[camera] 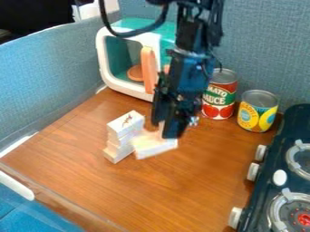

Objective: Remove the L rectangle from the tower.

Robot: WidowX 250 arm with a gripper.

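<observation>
A black two-finger gripper (163, 130) holds a pale L-shaped block (155, 146) just beside a small tower of white blocks (125, 134) on a wood-look counter (163, 186), its pincer apparently closed on the block's raised part, with the longer part below. The block sits on the stove side of the stack; whether the two touch cannot be told from this angle, but the block hangs clear of the counter. The tower stands upright, a dark mark on its top piece and its lower pieces jutting unevenly. The step in hand appears to be drawing the block clear, with the removal itself nearly done. Doing it well calls for a steady grip and a straight, slow path away from the stack, toward the stove (292, 174), without twisting, since a swing of the block's near end could clip the uneven pieces and topple them. Once clear, the block is best lowered flat and level before release, as a piece held by one arm of its L may tilt. A tomato sauce can (219, 96) and a yellow-labelled can (258, 112) stand behind, near the gripper's side, and a toy oven (130, 59) sits beyond the tower.
</observation>
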